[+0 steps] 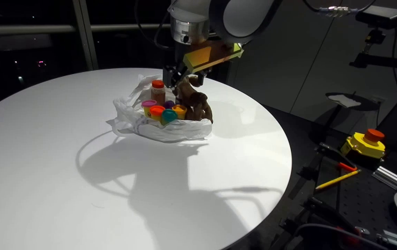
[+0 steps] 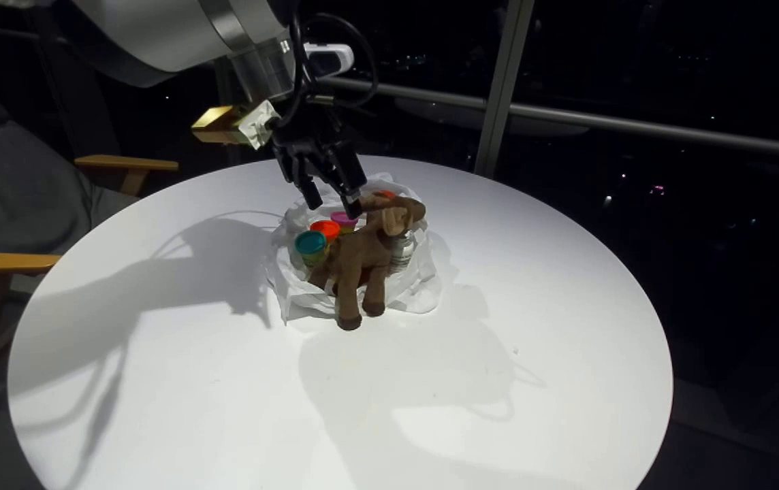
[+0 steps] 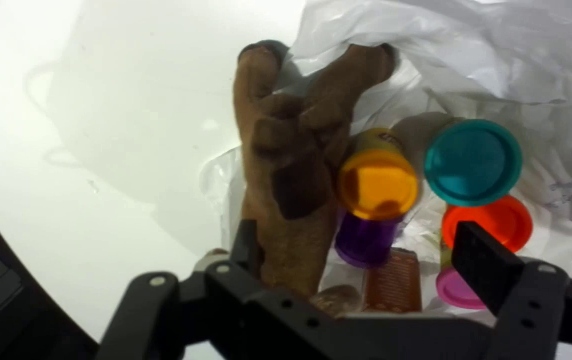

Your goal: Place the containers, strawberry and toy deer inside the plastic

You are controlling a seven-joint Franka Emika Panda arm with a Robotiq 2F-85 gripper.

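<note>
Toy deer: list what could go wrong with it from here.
The toy deer could slip off the plastic bag, since one hoof reaches past the bag's edge. The open gripper might snag it when pulling away: in the wrist view, one fingertip shows right beside its body; contact is unclear.

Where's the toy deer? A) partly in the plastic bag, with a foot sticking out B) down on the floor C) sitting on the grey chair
A: in the wrist view the toy deer lies partly in the plastic bag, and a foot pokes past its edge.
</note>
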